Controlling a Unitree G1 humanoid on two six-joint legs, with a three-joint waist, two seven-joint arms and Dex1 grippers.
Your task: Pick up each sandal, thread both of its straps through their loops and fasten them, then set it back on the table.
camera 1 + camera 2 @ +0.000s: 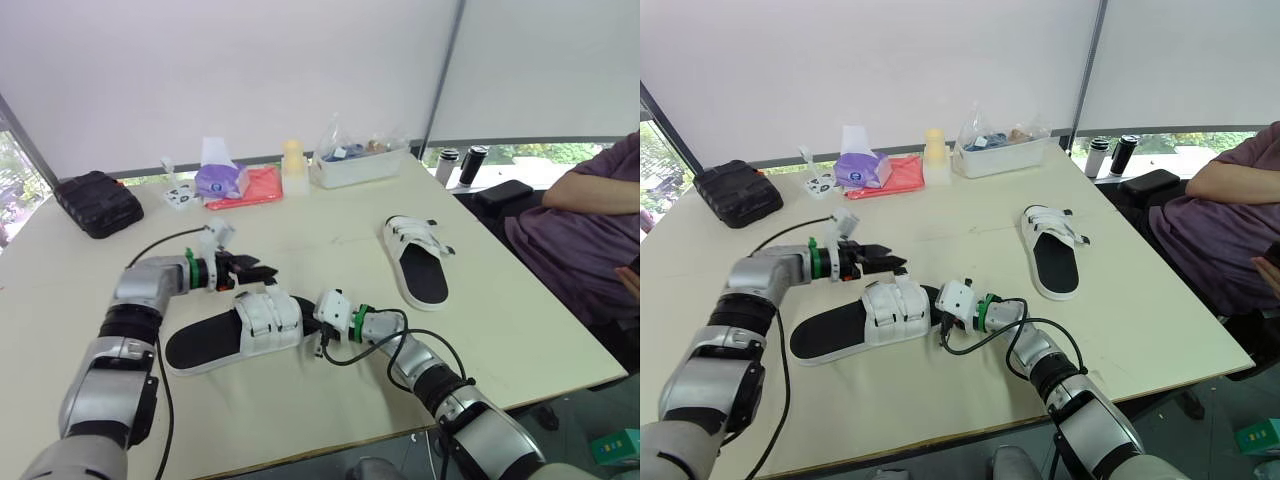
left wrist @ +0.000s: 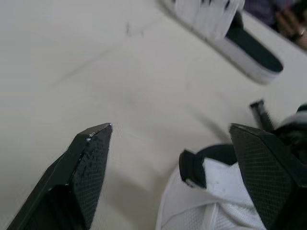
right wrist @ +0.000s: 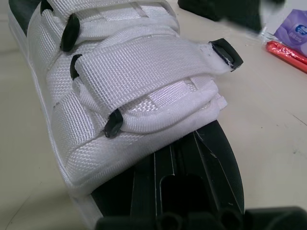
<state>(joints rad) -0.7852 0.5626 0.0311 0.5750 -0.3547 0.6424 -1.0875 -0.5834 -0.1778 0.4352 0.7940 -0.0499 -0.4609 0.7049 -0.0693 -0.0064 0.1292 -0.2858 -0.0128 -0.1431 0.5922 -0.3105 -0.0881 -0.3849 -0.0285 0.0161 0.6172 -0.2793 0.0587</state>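
As straps (image 3: pixel 144 72) lie folded, near sandal (image 1: pixel 262 322) — white; black footbed (image 1: pixel 198 345)

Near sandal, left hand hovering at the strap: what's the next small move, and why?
Probably close the left hand on the strap's black-tipped end. The hand is open with that tip between its fingers, the tip stands slightly off the near sandal, and the right hand sits at the sandal's strapped end, seemingly steadying it.

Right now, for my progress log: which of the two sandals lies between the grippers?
The nearer sandal, lying between the left gripper and right gripper. The other sandal lies apart, farther off toward the person.
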